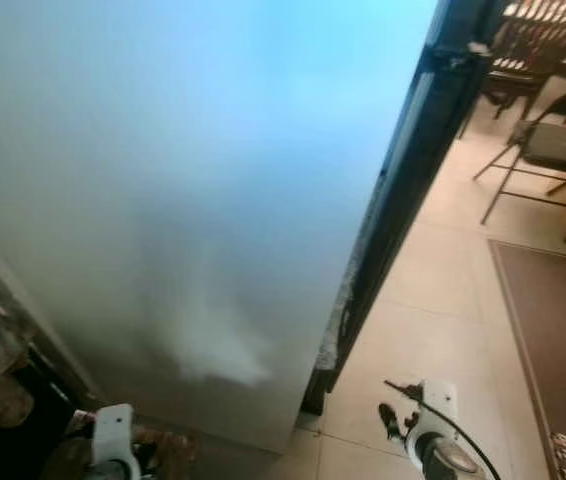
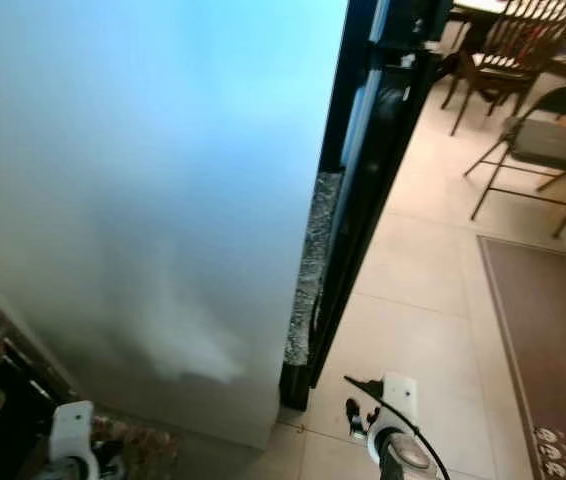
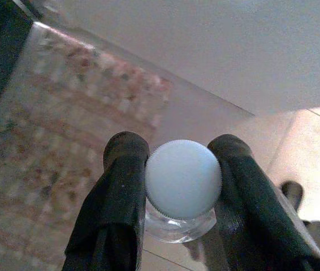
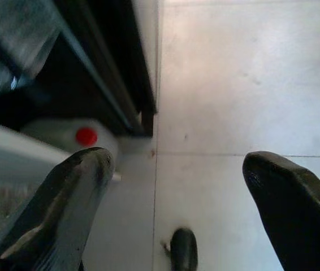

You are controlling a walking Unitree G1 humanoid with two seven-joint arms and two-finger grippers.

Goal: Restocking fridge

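Clamped between the black fingers (image 3: 117, 192) of the left gripper (image 3: 182, 186) is a clear bottle (image 3: 182, 195) with a pale blue cap, held low over a speckled stone countertop. Just ahead of it rises the fridge's broad pale side (image 1: 183, 180). Right gripper (image 4: 177, 186) hangs spread wide and empty above the tiled floor (image 4: 233, 84), a folding chair (image 1: 553, 150) well beyond it.
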